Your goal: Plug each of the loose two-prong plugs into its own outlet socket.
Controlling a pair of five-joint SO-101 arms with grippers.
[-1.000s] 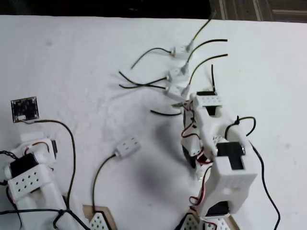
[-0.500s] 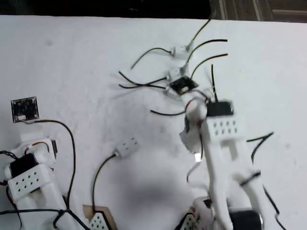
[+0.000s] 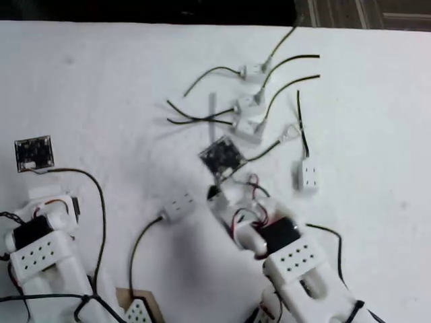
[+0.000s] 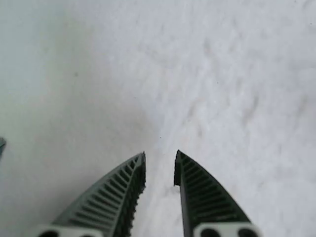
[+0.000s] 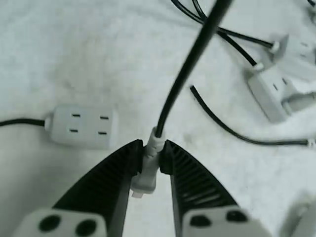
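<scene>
**A:** What changed over the last second?

**B:** The right arm pulled back from the loose plugs (image 3: pixel 248 114). The right gripper (image 5: pixel 150 148) is now clamped on one two-prong plug (image 5: pixel 144 178). Its black cord (image 5: pixel 190 64) trails away beyond the fingertips, back towards that cluster.

**A:** Where is the target?

**B:** The outlet socket (image 5: pixel 84 126) lies just ahead of the fingertips, off to one side, not touching the plug.

**A:** What does that mean for the task?

**B:** The pick looks done. Judged step: carry and align. I cannot tell which way the prongs face, so a regrip may be needed. Three of the other plugs are already in outlets, well beyond the gripper.

**A:** And the left side?

**B:** The left gripper (image 4: pixel 159 163) has its fingers slightly apart, nothing between them, with bare table (image 4: pixel 237 74) beneath. The arm is unmoved.
</scene>
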